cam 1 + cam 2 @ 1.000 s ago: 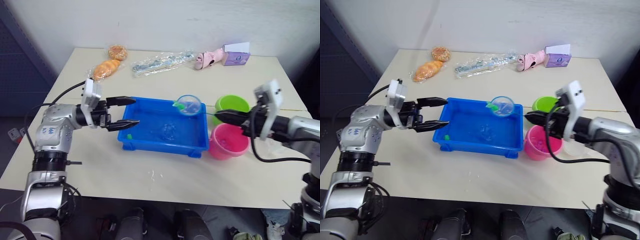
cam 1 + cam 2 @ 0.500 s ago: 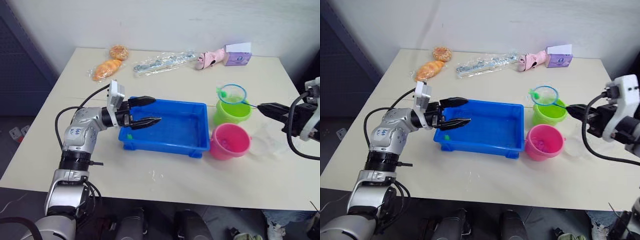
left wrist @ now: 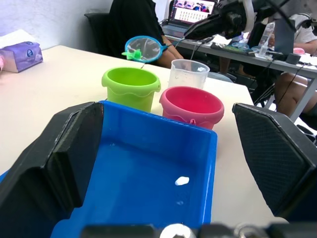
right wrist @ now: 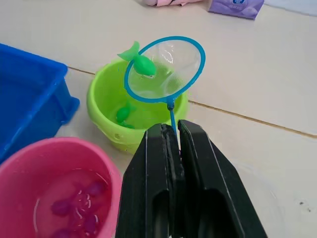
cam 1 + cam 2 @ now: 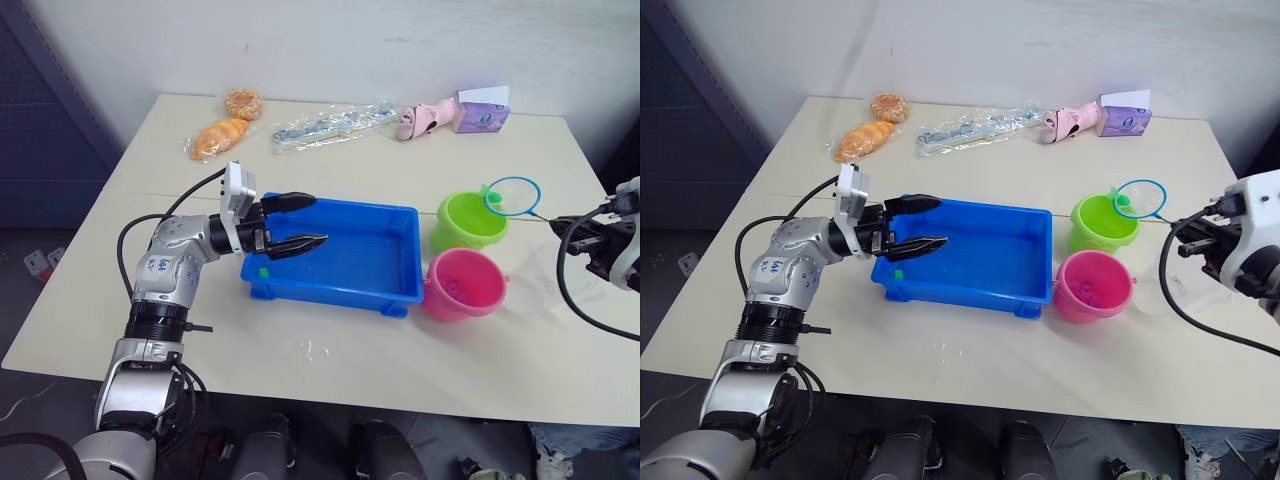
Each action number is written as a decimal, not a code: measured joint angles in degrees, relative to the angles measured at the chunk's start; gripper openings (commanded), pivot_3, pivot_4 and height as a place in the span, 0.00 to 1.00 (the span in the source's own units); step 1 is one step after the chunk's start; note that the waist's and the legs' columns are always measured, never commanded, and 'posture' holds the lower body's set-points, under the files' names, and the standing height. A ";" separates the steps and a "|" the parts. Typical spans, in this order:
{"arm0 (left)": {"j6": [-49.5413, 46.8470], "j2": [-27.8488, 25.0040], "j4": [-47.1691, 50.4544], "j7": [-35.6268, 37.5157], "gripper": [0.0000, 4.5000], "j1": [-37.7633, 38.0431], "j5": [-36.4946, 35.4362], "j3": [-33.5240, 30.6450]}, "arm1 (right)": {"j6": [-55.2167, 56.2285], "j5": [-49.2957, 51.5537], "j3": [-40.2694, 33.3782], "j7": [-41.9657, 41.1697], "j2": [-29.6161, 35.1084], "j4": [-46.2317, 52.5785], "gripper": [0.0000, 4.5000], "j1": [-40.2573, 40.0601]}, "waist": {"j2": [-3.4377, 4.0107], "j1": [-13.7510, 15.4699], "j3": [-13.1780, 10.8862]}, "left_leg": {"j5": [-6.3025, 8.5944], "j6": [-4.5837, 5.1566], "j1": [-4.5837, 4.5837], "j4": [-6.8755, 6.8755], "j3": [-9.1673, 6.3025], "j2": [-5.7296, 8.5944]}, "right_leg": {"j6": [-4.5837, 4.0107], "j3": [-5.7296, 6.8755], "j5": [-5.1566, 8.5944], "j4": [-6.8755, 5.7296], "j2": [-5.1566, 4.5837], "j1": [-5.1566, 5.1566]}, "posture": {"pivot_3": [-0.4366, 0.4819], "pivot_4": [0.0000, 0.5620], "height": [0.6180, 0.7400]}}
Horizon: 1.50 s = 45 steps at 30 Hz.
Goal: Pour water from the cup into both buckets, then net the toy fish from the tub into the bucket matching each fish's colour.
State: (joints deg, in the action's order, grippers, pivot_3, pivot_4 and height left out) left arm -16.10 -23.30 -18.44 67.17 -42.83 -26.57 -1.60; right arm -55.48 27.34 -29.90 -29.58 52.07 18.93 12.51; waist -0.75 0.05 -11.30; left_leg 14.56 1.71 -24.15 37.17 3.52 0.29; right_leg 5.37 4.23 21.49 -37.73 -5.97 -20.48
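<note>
While the right end effector (image 4: 171, 144) grips the net (image 4: 165, 68) with a green fish (image 4: 140, 63) over the green bucket (image 4: 106, 106), pink fish already sit in the pink bucket (image 4: 29, 163), one green fish (image 5: 264, 271) remains in the tub (image 5: 395, 255), and the left end effector (image 5: 302, 222) gapes empty above it.

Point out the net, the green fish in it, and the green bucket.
net (image 4: 164, 68), right wrist view, on the mesh inside the hoop
green fish (image 4: 141, 63), right wrist view, on its body
green bucket (image 5: 468, 222), left eye view, on its wall
</note>
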 measured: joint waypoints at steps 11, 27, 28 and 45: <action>0.20 -0.10 0.03 -0.06 0.99 0.46 0.04 0.18 | 29.63 -18.17 7.83 -0.82 2.80 -6.32 0.00 -7.14 | 0.00 -0.11 0.00 | -0.02 -0.04 0.02 0.02 0.01 -0.03 | 0.00 -0.01 0.00 0.01 0.07 0.01 | 0.48 0.27 1.00; 1.29 -0.04 0.01 -0.04 0.99 0.50 0.04 0.25 | 55.34 -37.72 16.17 0.73 7.46 -13.43 0.00 -8.97 | 0.00 -0.03 0.00 | -0.03 -0.05 0.03 0.05 0.00 -0.03 | 0.00 0.00 0.00 0.01 0.08 0.02 | 0.48 0.27 1.00; 1.53 -0.04 0.02 0.04 0.99 0.52 0.04 0.25 | 57.67 -39.88 16.26 1.45 8.43 -14.57 0.00 -9.02 | 0.00 -0.03 0.00 | -0.03 -0.06 0.03 0.05 -0.01 -0.04 | 0.00 0.01 0.00 0.01 0.08 0.02 | 0.48 0.27 1.00; 4.99 -3.44 -0.32 3.76 0.99 0.94 -0.30 -1.28 | 56.76 -32.76 15.47 1.08 0.56 -10.99 0.00 -3.78 | 0.03 -0.71 -0.01 | -0.11 -0.19 0.08 0.06 0.00 -0.18 | 0.00 -0.02 0.00 -0.03 0.27 0.04 | 0.48 0.27 1.00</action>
State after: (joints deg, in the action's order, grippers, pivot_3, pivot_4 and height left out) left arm -11.11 -26.74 -18.76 70.93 -41.89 -26.87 -2.88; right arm 1.28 -5.41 -14.43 -28.50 52.63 7.93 8.73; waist -0.72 -0.66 -11.31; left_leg 14.46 1.53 -24.06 37.23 3.52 0.10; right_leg 5.37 4.21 21.49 -37.76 -5.69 -20.44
